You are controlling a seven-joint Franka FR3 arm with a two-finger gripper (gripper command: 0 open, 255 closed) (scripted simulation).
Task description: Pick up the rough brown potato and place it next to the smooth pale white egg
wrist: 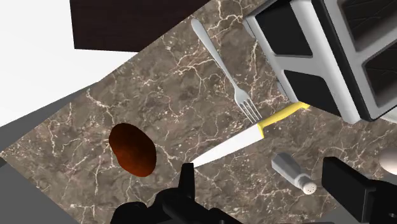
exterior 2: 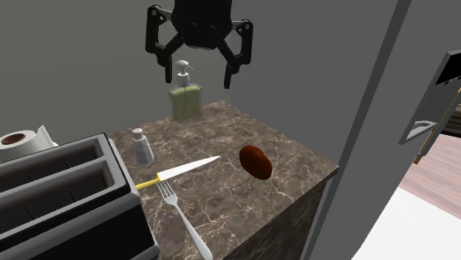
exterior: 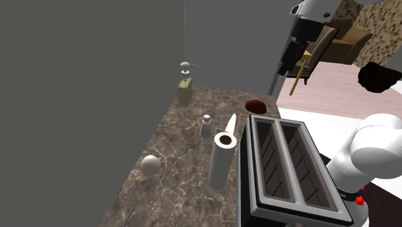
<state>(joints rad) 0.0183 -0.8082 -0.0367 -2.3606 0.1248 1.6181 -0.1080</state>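
Observation:
The dark reddish-brown potato (exterior 2: 255,161) lies on the marble counter (exterior 2: 292,159) near its outer corner, also seen at the far side in the shoulder view as potato (exterior: 256,106). The pale white egg (exterior: 151,165) rests on the counter's opposite long side, well apart from the potato. My black gripper (exterior 2: 197,74) hangs open high above the counter with nothing between its fingers. From the wrist, the potato (wrist: 132,149) sits off to the side of one fingertip of the gripper (wrist: 267,181), far below it.
A yellow-handled knife (exterior 2: 181,171) and a fork (exterior 2: 183,218) lie between the potato and the toaster (exterior 2: 59,188). A salt shaker (exterior 2: 142,146), a soap dispenser (exterior 2: 185,96) and a paper towel roll (exterior: 222,158) also stand on the counter. A grey wall runs behind.

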